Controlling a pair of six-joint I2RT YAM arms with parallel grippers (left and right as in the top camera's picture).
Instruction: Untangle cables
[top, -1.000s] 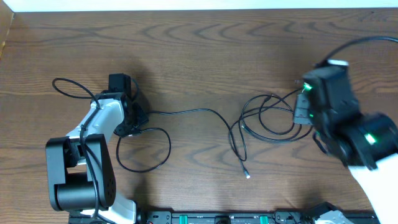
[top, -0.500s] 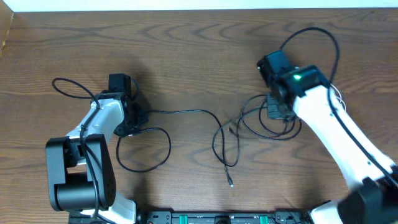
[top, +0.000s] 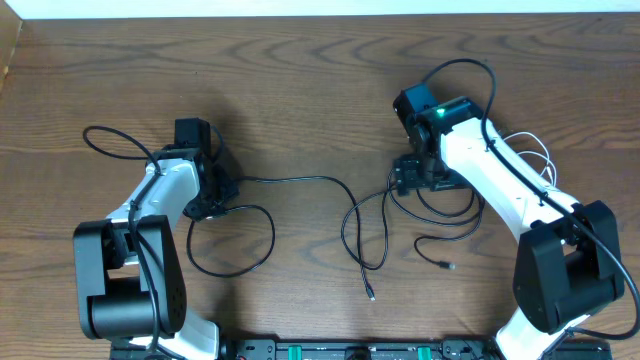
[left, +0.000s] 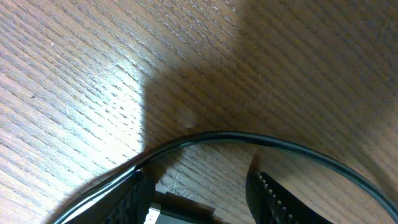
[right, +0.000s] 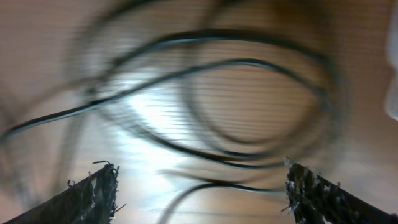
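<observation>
A thin black cable (top: 300, 179) runs right from my left gripper (top: 214, 195) and ends in a small plug (top: 370, 295). It also curls into a loop (top: 235, 240) below that gripper. In the left wrist view the jaws (left: 199, 199) stand apart around a plug (left: 180, 208), with bare wood between the plug and the right finger (left: 273, 199); a black cable (left: 249, 138) arcs ahead of them. My right gripper (top: 407, 181) hangs open over a tangle of black cables (top: 445, 212). Its wrist view is blurred: wide-set fingers (right: 93, 193), cable loops (right: 249, 106) beyond, nothing gripped. A white cable (top: 537, 158) lies right of that arm.
A loose black plug end (top: 448, 265) lies below the tangle. The left arm's own thicker wire (top: 110, 135) loops out at the far left. The arm bases and a black rail (top: 350, 350) line the table's front edge.
The right arm swung left and down over the tangle and its gripper opened. The long cable's free end slid left, and a plug end now lies loose below the tangle. The left arm stayed still.
</observation>
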